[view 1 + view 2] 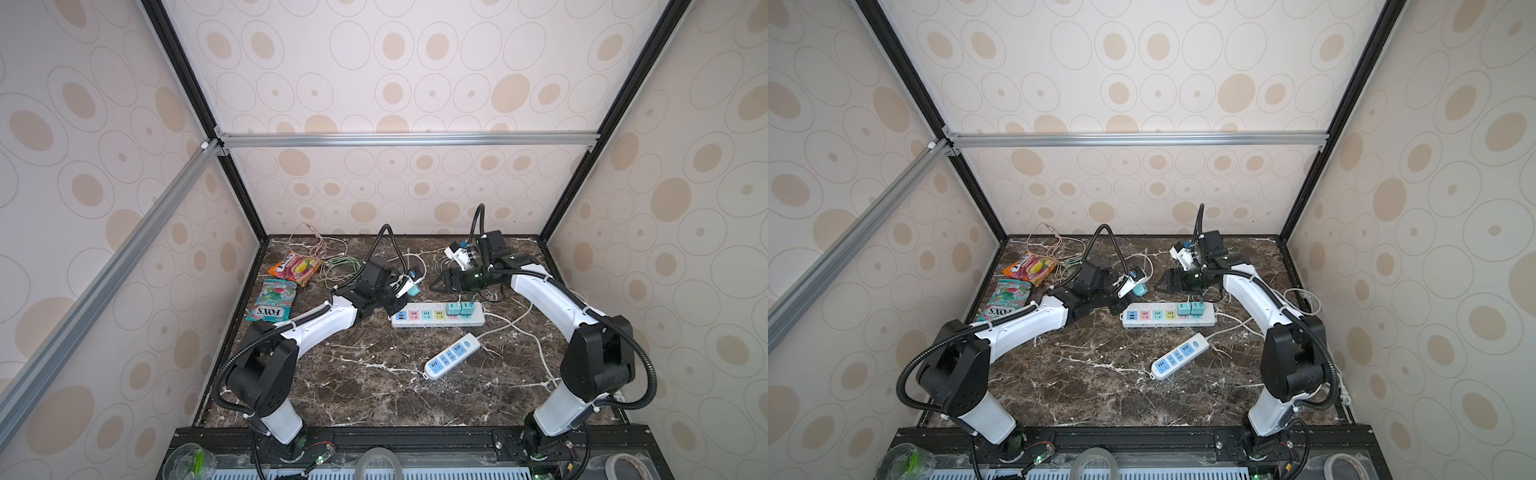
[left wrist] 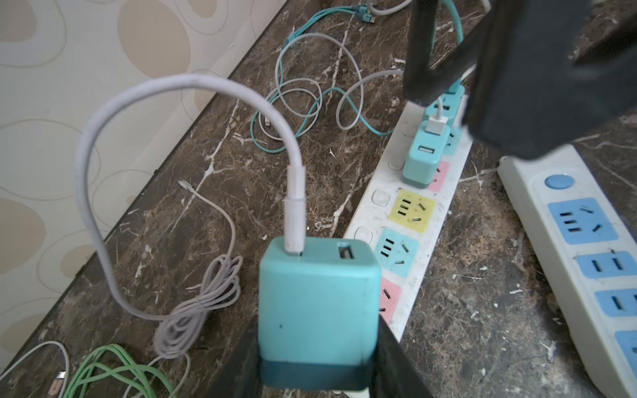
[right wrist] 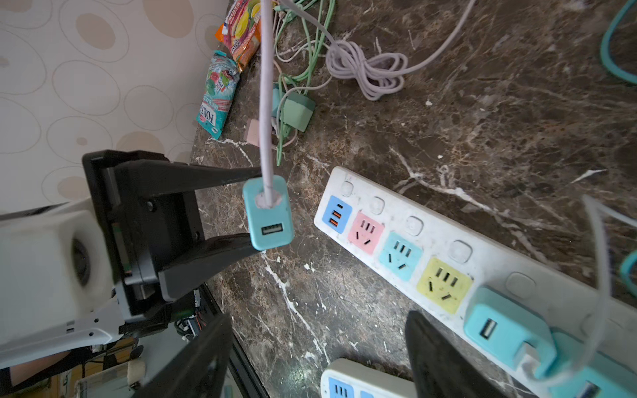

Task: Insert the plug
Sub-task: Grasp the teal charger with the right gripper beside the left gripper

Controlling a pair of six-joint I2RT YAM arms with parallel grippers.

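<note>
While you had the scene paused here, your left gripper (image 3: 255, 208) was clamped on the teal plug (image 2: 319, 303), one black finger pressed to each side of its body, and that was a firm, square hold. Out of one of the plug's two USB ports ran a white cable (image 2: 294, 206), arching up and over, then dropping to a coiled bundle on the marble table (image 1: 374, 386). You had the plug up off the table, just beside the end of the multicoloured power strip (image 1: 438, 316) that carries the blue USB panel (image 3: 337, 214), and its prongs were in no socket. Along the strip the pink, teal and yellow sockets lay uncovered, and two teal chargers (image 1: 460, 308) stood plugged in side by side towards the other end. Your right gripper (image 1: 442, 281) hung just behind the strip, near those chargers, its fingers spread wide and gripping nothing. Nearer to you, a second white strip (image 1: 451, 356) with blue sockets lay at an angle, apart from the first. Over at the table's left edge sat two snack packets (image 1: 272, 301).
</note>
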